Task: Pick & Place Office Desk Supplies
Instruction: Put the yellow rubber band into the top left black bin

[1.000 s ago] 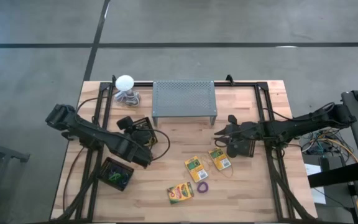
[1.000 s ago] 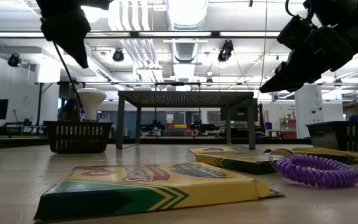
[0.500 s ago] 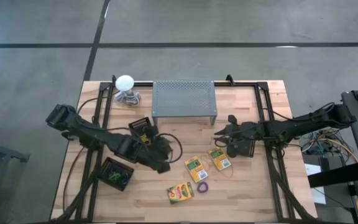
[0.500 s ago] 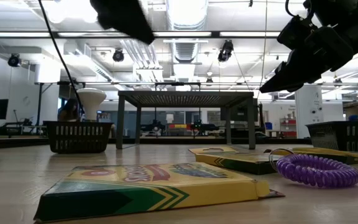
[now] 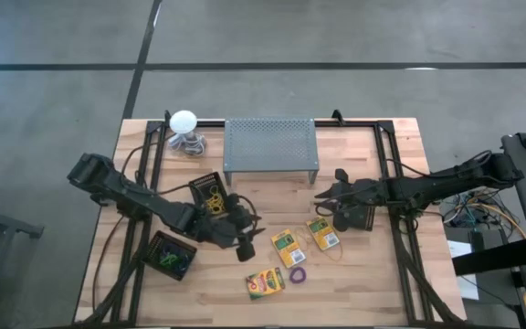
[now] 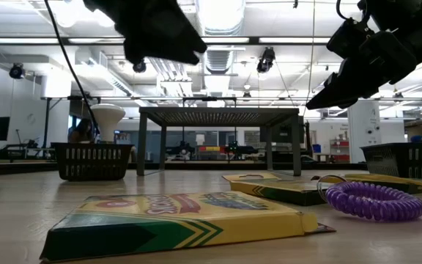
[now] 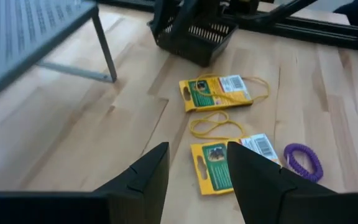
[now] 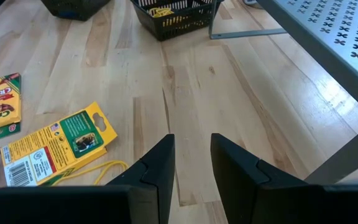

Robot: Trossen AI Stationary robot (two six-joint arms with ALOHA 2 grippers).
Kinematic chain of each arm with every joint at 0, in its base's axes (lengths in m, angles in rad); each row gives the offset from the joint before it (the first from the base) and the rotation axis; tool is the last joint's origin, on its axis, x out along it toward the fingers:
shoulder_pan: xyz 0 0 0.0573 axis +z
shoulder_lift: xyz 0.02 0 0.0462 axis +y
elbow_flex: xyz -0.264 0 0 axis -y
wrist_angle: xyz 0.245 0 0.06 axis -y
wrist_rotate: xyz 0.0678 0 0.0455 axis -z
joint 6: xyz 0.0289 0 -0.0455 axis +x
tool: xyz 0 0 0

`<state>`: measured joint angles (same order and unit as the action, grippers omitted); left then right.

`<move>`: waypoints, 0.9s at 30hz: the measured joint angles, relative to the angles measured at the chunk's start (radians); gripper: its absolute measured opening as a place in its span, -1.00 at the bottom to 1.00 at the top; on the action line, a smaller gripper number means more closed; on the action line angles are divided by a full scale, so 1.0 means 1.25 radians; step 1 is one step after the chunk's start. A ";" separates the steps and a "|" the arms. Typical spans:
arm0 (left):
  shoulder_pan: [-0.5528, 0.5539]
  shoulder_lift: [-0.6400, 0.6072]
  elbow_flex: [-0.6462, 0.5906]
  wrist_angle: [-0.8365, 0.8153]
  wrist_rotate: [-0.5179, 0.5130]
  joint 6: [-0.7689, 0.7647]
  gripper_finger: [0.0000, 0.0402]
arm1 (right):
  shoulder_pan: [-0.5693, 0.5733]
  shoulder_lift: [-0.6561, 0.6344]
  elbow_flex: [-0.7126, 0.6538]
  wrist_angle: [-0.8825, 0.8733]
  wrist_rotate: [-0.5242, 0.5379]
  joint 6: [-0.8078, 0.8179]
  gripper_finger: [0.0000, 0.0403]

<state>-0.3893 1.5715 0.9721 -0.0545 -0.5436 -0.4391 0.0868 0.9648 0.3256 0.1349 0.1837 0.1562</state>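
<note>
Three yellow-and-green crayon boxes lie flat on the wooden table: one in the middle (image 5: 287,247), one to its right (image 5: 321,234), one nearer the front edge (image 5: 265,283). A purple loop (image 5: 297,275) lies between them, and yellow rubber bands (image 7: 211,127) lie by the boxes. My left gripper (image 5: 251,240) hovers open just left of the middle box (image 7: 229,163), slanting down toward it. My right gripper (image 5: 323,196) hangs open over bare wood (image 8: 191,158), with nothing between its fingers.
A grey perforated stand (image 5: 270,146) is at the far middle, with a white ball-topped object (image 5: 184,123) left of it. Three black baskets stand on the table: one with yellow bands (image 5: 206,192), one at the near left (image 5: 170,255), one under my right arm (image 5: 359,217).
My left gripper has travelled from by the basket with yellow bands toward the table's right, sinking a little, up to the middle crayon box. It has tipped from pointing steeply down to slanting forward. My right arm has kept still.
</note>
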 joint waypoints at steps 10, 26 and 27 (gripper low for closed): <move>0.000 0.000 -0.035 0.081 0.001 -0.075 -0.18 | 0.000 0.000 0.000 0.011 0.000 0.000 -0.50; -0.001 0.000 -0.035 0.089 -0.035 -0.050 -0.18 | 0.000 0.000 0.000 0.207 -0.023 0.147 -0.50; -0.001 0.000 -0.035 0.089 -0.035 -0.050 -0.18 | 0.000 0.000 0.000 0.199 -0.045 0.165 -0.50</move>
<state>-0.3901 1.5715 0.9279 0.0563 -0.5877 -0.5018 0.0868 0.9646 0.3256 0.3834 0.1270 0.3623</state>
